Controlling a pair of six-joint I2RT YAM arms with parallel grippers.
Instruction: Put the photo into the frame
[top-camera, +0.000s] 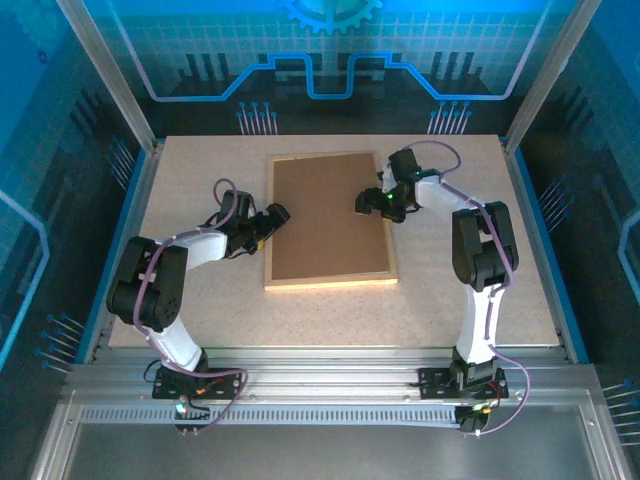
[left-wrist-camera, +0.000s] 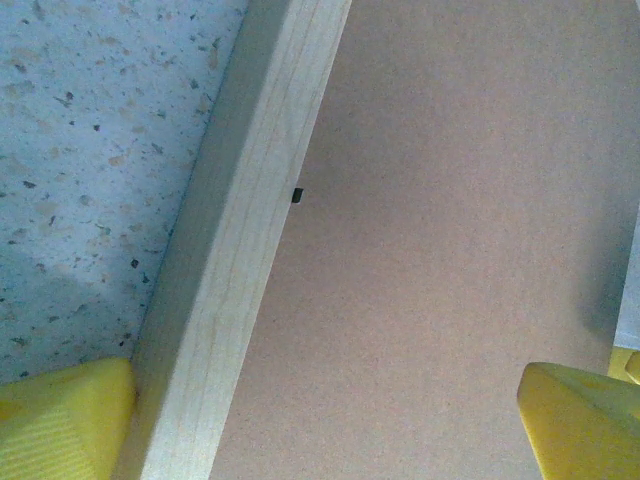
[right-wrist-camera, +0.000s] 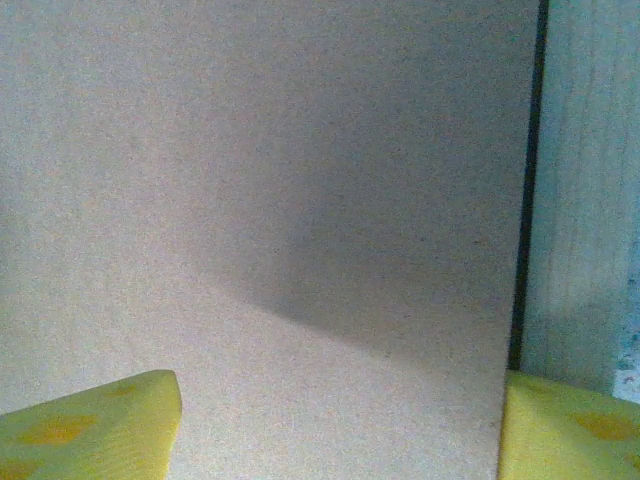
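Filling the frame (top-camera: 330, 281) lies a backing board (top-camera: 325, 215).

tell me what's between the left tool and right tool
The brown backing board, bare, set in the frame, spans the gap from left tool to right tool; the top view shows it.

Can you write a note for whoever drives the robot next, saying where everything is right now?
Left gripper: open, straddling the left rail of the frame.
Right gripper: open, low over the brown backing board, by the right rail.
The frame lies flat on the table, with the board filling it.
Whether the photo is underneath cannot be told.
Left: probably confirm that, then secure the board.
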